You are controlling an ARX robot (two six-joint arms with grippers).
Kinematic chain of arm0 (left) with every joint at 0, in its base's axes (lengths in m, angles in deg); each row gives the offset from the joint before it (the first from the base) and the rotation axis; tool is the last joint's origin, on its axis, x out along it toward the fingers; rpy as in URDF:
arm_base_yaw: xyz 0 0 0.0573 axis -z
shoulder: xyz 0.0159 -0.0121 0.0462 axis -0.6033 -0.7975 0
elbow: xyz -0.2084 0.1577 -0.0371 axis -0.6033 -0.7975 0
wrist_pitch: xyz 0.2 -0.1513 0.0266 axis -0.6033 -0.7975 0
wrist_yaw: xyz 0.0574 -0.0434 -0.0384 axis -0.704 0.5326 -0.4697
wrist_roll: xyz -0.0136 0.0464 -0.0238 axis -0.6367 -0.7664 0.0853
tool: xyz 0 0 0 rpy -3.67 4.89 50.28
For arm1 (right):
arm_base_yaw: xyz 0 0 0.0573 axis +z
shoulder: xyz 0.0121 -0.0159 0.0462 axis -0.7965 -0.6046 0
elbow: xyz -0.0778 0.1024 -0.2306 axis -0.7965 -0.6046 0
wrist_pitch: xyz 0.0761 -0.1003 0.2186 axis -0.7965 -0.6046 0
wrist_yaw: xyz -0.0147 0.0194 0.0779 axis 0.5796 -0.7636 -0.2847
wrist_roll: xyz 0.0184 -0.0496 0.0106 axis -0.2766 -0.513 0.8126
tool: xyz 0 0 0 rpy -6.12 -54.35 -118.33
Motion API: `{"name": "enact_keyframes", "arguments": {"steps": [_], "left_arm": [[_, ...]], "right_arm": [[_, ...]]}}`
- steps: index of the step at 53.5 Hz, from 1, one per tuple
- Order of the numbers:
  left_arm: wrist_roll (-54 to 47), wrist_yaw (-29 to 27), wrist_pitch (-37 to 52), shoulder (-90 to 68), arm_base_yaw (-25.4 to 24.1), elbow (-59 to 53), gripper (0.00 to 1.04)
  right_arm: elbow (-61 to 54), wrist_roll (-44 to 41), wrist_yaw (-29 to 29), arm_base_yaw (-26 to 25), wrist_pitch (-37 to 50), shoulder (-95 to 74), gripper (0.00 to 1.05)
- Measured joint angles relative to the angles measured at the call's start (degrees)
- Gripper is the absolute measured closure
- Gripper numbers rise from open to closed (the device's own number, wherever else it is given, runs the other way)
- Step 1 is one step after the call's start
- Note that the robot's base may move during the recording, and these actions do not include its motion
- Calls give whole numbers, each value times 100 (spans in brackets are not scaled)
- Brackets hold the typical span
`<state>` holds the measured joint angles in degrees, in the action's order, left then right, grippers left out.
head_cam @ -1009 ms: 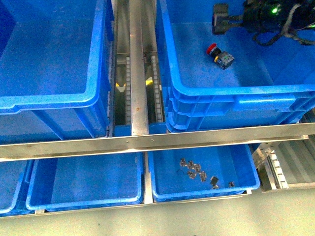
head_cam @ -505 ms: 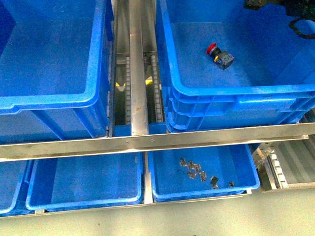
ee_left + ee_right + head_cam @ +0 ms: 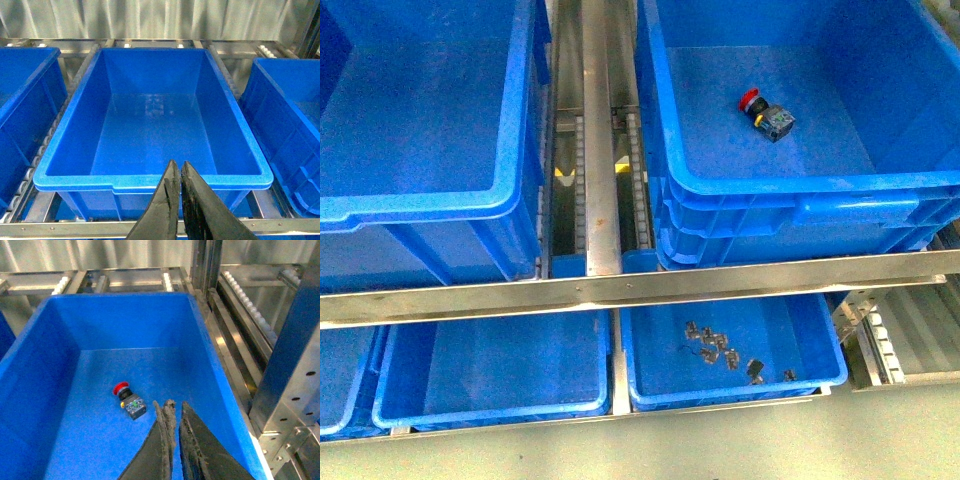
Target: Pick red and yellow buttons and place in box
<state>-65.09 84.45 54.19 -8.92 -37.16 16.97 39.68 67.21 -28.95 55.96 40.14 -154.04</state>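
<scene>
**binpicker_77:** What's changed in the front view?

**rollertrack:** The right arm isn't seen there any more. A second ago its dark wrist and cables are caught over the far corner of the deep bright-blue plastic crate (image 3: 800, 185). Half a second ago only a sliver is left at the top edge, and now nothing of it is shown. The small red-capped pushbutton switch with the black-and-grey block body (image 3: 765, 113) hasn't been shifted at all. It's left lying on its side on the crate floor.

**binpicker_77:** So what's that taken to mean for the job?

**rollertrack:** It's read as one red button delivered and the arm pulled back, probably so another can be fetched. No yellow-capped one is seen in any view, so more is presumably left to be done.

**binpicker_77:** And where's the switch relative to the tool?

**rollertrack:** In the right wrist view the right tool (image 3: 174, 405) is held above the crate, its two black fingers brought nearly together with nothing gripped. The switch is found below it and a little to one side, clearly apart from the tips. The left tool (image 3: 178, 165) is closed and empty too, hung by the near rim of a second big blue crate (image 3: 150, 177).
</scene>
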Motion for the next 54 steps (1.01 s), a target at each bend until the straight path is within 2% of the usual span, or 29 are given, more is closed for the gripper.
{"name": "enact_keyframes", "arguments": {"steps": [6,27,54], "left_arm": [[0,0,0,0,0,0,102],[0,0,0,0,0,0,102],[0,0,0,-2,0,0,102]], "right_arm": [[-494,-4,-278,-177,9,507,101],[-1661,-4,-295,-313,-507,2168,101],[-2347,-4,-295,-315,-2186,4513,101]]}}
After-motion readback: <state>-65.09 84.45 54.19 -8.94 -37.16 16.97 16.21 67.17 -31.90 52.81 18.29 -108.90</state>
